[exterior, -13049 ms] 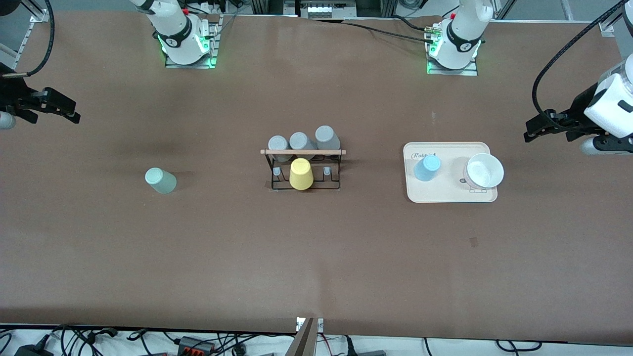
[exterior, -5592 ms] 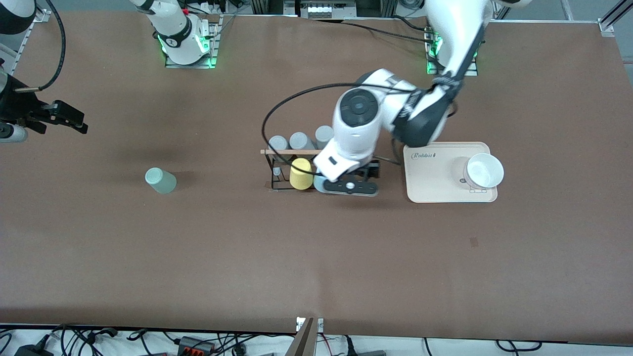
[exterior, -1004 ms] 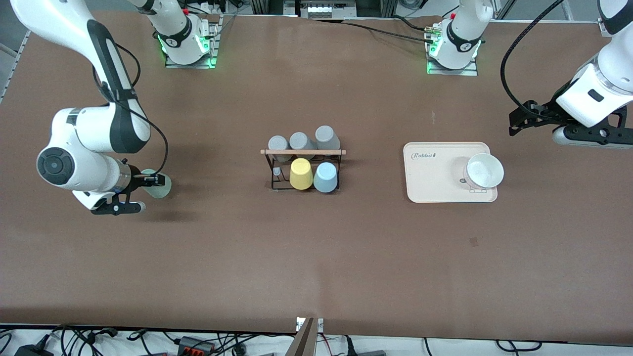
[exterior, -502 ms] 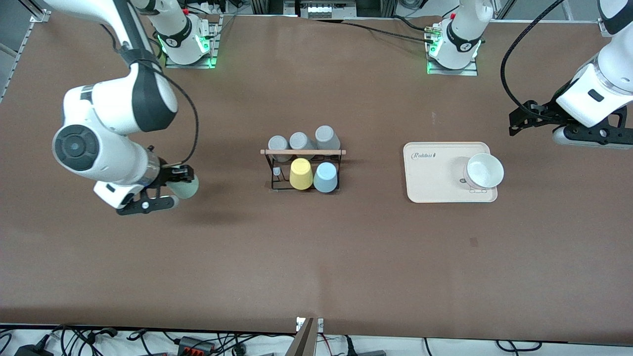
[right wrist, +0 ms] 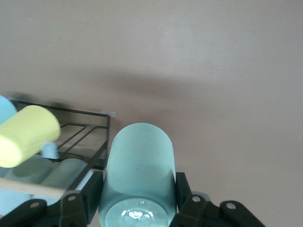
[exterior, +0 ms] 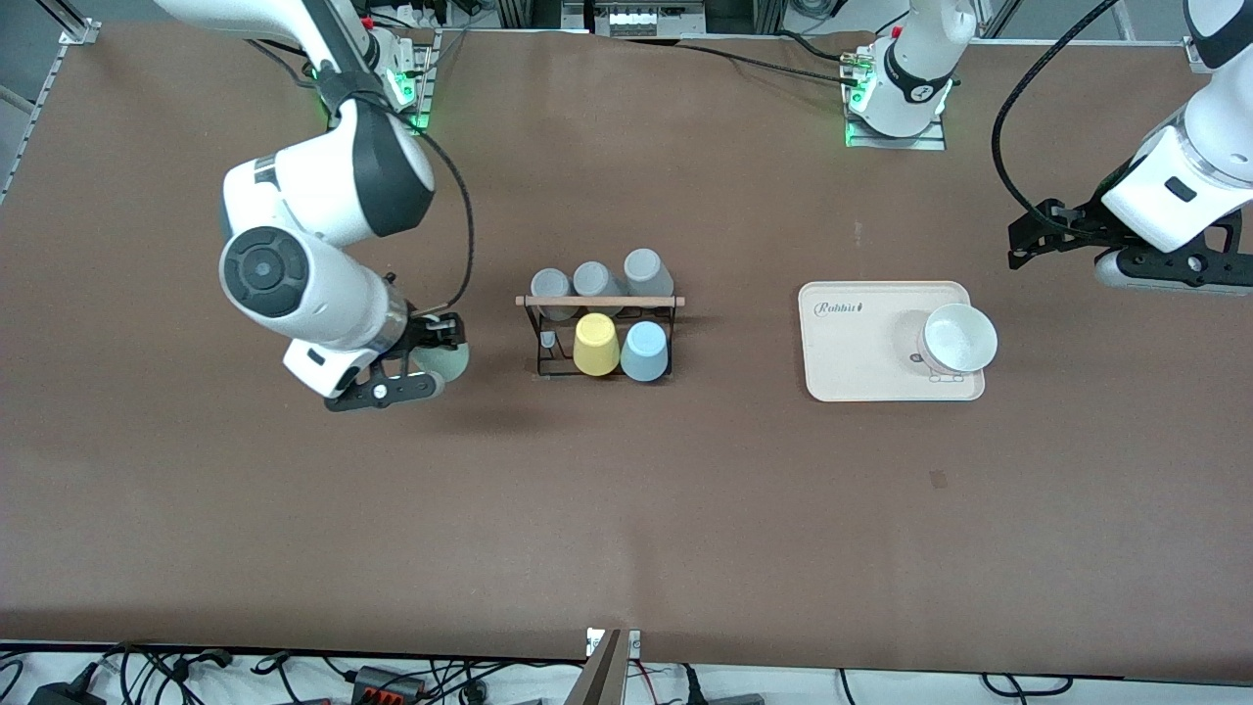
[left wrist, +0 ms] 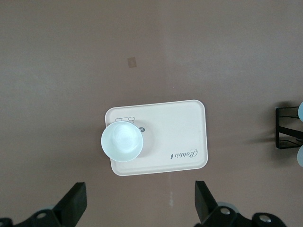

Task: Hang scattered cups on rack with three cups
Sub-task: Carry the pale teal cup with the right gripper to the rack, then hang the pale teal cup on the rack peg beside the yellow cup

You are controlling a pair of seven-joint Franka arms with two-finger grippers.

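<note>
Over the table toward the right arm's end, the right gripper [exterior: 428,358] is clamped on the mint green cup [exterior: 448,362], carried in the air just beside the rack [exterior: 599,333]. 0.5 s earlier it held the cup farther out toward that end of the table; 1 s earlier the cup was still at its start spot. In the right wrist view the mint cup [right wrist: 137,177] sits between the fingers [right wrist: 78,205], with the rack's black frame [right wrist: 90,127] close by. The light blue cup [exterior: 644,351] hangs on the rack beside the yellow cup [exterior: 595,344], moved there earlier from the cream tray, with 3 grey cups [exterior: 597,279] in the row farther from the front camera. The left gripper [exterior: 1026,245] waits with jaws wide, unmoved, over the table near the cream tray [exterior: 861,377] holding a white bowl [exterior: 959,338].
</note>
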